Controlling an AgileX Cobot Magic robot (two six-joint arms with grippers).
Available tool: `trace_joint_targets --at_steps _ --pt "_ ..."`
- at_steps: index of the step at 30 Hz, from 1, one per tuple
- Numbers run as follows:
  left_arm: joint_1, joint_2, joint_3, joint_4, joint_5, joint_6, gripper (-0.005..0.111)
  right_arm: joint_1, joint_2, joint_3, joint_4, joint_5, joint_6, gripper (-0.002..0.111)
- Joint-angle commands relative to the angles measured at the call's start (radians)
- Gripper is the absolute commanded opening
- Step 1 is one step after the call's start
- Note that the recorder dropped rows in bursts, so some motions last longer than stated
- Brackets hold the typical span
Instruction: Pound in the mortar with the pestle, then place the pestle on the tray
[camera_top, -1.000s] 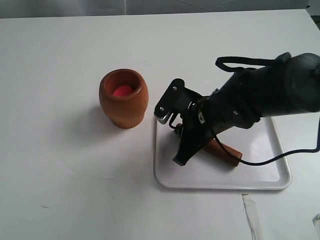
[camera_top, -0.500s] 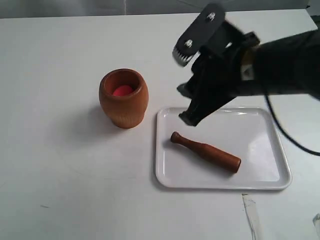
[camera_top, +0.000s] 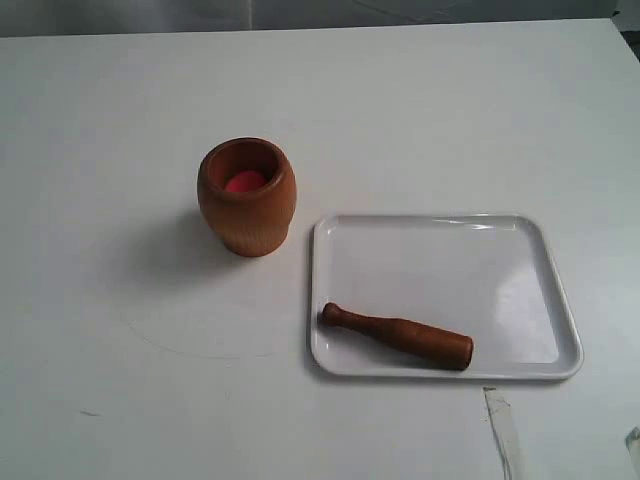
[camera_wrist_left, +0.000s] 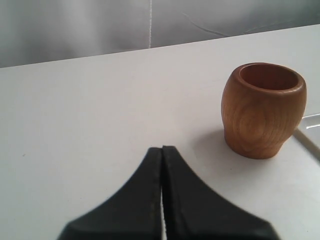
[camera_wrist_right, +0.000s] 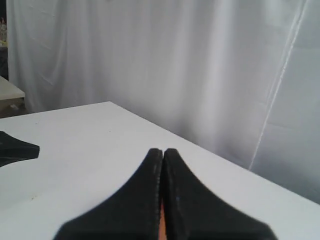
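Our left gripper (camera_wrist_left: 161, 150) and right gripper (camera_wrist_right: 163, 151) both have their jaws pressed together. We see the pestle (camera_top: 397, 337) lying on the tray (camera_top: 450, 262) along its near edge, knob leftward. The mortar (camera_top: 247, 205) stands upright just left of the tray's far corner.

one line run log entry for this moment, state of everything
pestle: lying flat on tray | mortar: upright on table, beside tray | left pincer: shut, empty | right pincer: shut, empty

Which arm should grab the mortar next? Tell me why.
Left, probably: the left gripper, shut, has the mortar at the right of its view, while the right gripper faces a curtain, with no mortar in its view.
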Motion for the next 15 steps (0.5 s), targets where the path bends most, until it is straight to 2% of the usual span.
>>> trace_joint_targets --at_steps 1,6,15 --pt "-0.008 -0.001 0.001 -0.007 -0.003 -0.008 0.000 0.005 -0.070 0.119 0.171 -0.040 -0.011 0.000" --pt "-0.008 -0.001 0.001 -0.007 -0.003 -0.008 0.000 0.005 -0.072 0.164 0.386 -0.035 -0.011 0.000" --pt "-0.008 -0.001 0.001 -0.007 -0.003 -0.008 0.000 0.005 -0.072 0.166 0.393 -0.069 -0.016 0.000"
